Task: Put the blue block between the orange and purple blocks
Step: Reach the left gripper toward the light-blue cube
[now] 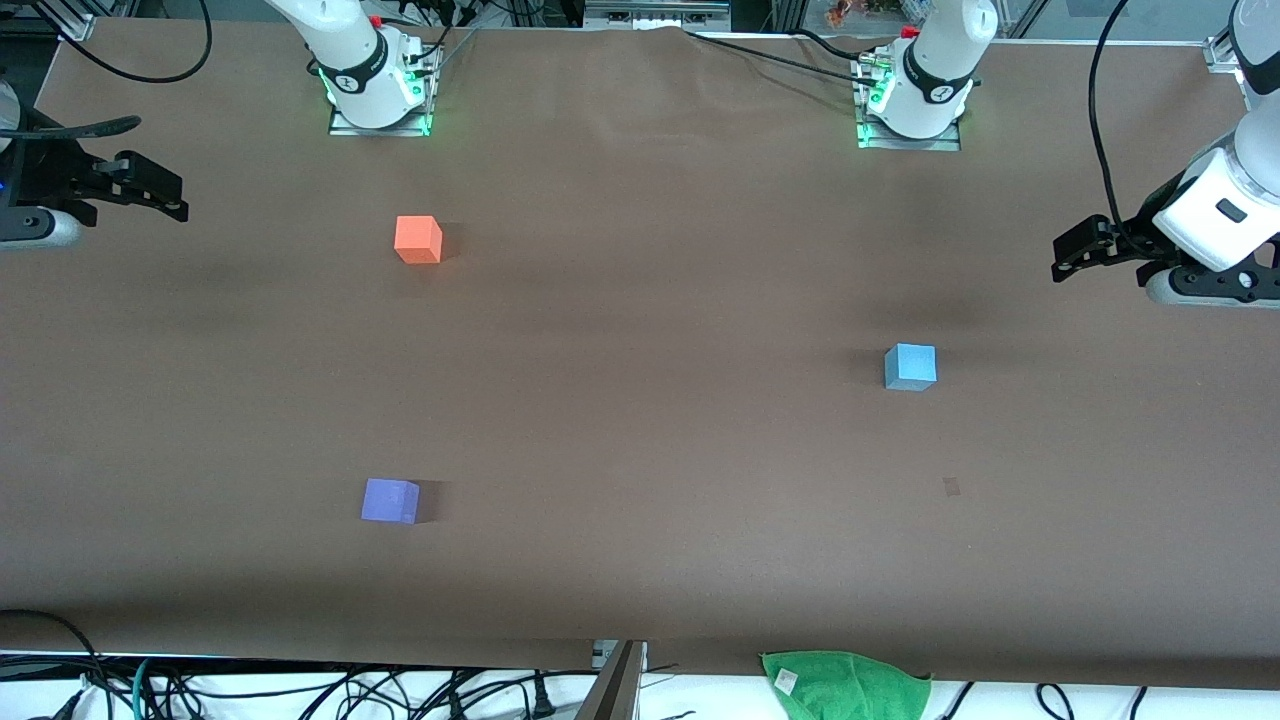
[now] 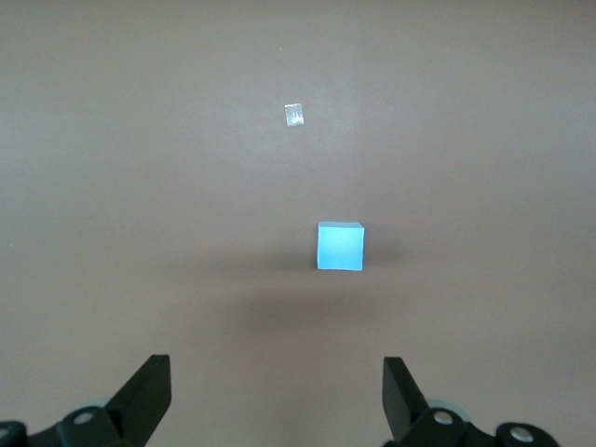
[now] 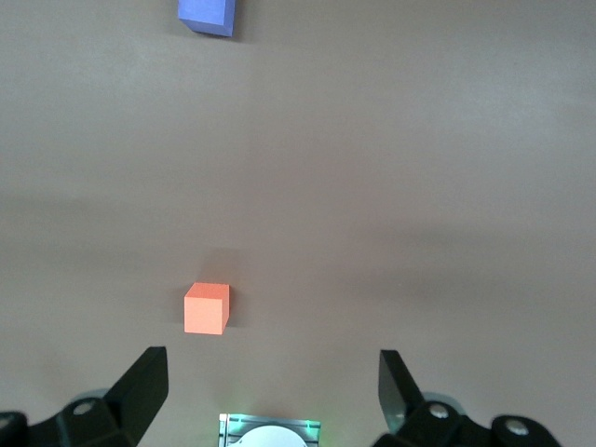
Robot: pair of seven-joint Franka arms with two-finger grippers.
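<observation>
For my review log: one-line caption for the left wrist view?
Open left gripper hangs above the blue block on the brown table.

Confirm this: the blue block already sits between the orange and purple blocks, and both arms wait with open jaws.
Wrong on the block. The front view shows the blue block alone toward the left arm's end of the table, not between the orange block and purple block. Both arms do wait with open jaws.

green cloth (image 1: 845,685) cut by the front view's lower edge, purple block (image 3: 208,16) clipped in the right wrist view
</observation>
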